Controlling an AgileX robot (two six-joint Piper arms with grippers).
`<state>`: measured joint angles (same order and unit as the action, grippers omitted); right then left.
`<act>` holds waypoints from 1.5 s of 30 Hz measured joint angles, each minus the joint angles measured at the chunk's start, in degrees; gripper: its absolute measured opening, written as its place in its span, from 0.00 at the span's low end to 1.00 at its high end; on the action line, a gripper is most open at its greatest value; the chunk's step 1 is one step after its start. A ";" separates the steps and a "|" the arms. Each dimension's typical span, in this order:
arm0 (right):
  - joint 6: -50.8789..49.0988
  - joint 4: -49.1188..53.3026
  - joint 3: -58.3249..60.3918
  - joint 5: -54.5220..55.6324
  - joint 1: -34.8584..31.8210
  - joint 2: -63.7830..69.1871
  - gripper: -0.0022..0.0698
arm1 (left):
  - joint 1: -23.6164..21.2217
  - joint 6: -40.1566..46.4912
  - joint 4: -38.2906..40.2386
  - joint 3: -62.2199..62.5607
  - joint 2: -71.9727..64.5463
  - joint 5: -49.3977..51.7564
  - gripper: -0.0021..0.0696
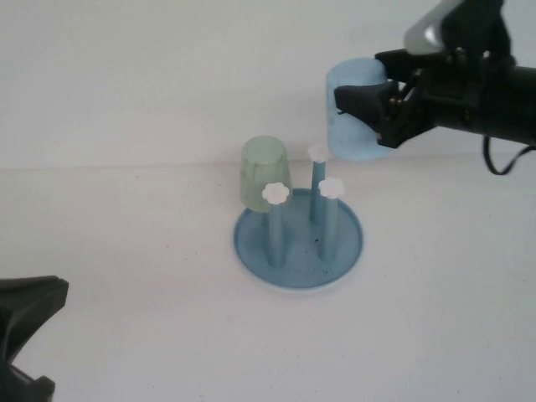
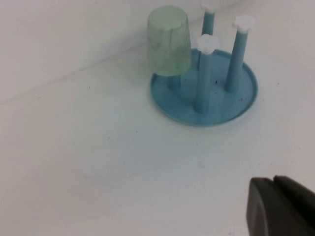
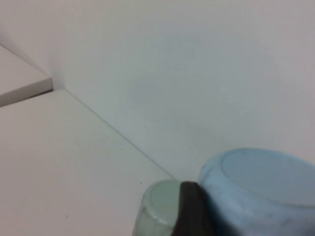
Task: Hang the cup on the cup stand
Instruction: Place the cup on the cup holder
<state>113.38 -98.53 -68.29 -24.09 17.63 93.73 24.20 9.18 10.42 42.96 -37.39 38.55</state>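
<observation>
The right end effector (image 1: 381, 113) reaches in from about two o'clock in the high view, its black fingers (image 1: 362, 99) spread wide around the light blue cup (image 1: 352, 117) and clamped on its sides. The cup hangs in the air, upside down with its closed bottom on top, just above and slightly to the right of the rear peg (image 1: 317, 180) of the cup stand (image 1: 298, 243). In the right wrist view the cup's flat bottom (image 3: 268, 174) fills the lower corner, one dark finger (image 3: 194, 209) pressed against its wall.

The cup stand sits on the white surface (image 1: 126, 251) near the centre, a round blue dish with upright blue pegs capped by small white flowers (image 1: 275, 193). A pale green cup (image 1: 266, 173) is hung upside down over the peg at about eleven o'clock of the dish; the other three pegs are bare.

The left end effector (image 1: 25, 335) rests low at about eight o'clock of the high view, well apart from the stand, its jaws closed together and holding nothing; its dark tip (image 2: 280, 206) shows in the left wrist view.
</observation>
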 joint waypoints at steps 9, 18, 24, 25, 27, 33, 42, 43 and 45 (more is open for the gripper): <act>0.12 0.10 -10.51 -1.54 0.00 11.95 0.73 | 0.00 -0.06 -0.14 0.00 0.99 2.78 0.03; 6.29 0.36 -14.58 -2.91 0.59 20.54 0.73 | 0.00 -0.06 0.29 0.00 0.99 3.01 0.03; 6.53 0.46 -16.90 -2.78 0.71 24.76 0.75 | 0.00 -0.17 0.29 0.00 0.99 3.55 0.03; 6.53 0.46 -17.03 -2.49 0.71 24.96 0.77 | 0.00 -0.17 0.29 0.00 0.99 3.65 0.03; 6.24 0.46 -17.03 -1.55 0.71 25.25 0.81 | 0.00 -0.17 0.04 0.00 0.99 3.65 0.03; 4.15 0.46 -17.03 0.26 0.71 25.33 0.88 | 0.00 -0.17 -1.18 0.00 0.99 3.65 0.03; 1.11 0.46 -17.11 0.07 0.71 25.22 0.87 | 0.00 -0.17 -1.18 0.00 0.99 4.40 0.03; -0.51 0.46 -17.11 0.07 0.71 25.22 0.84 | 0.00 -0.17 -1.18 0.00 0.99 4.40 0.03; -4.98 0.46 -17.11 0.07 0.71 24.53 0.73 | 0.00 -0.17 -0.57 0.00 0.99 4.51 0.03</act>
<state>108.40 -98.07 -85.40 -24.02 18.33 118.26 24.20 9.01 9.85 42.96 -36.40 43.06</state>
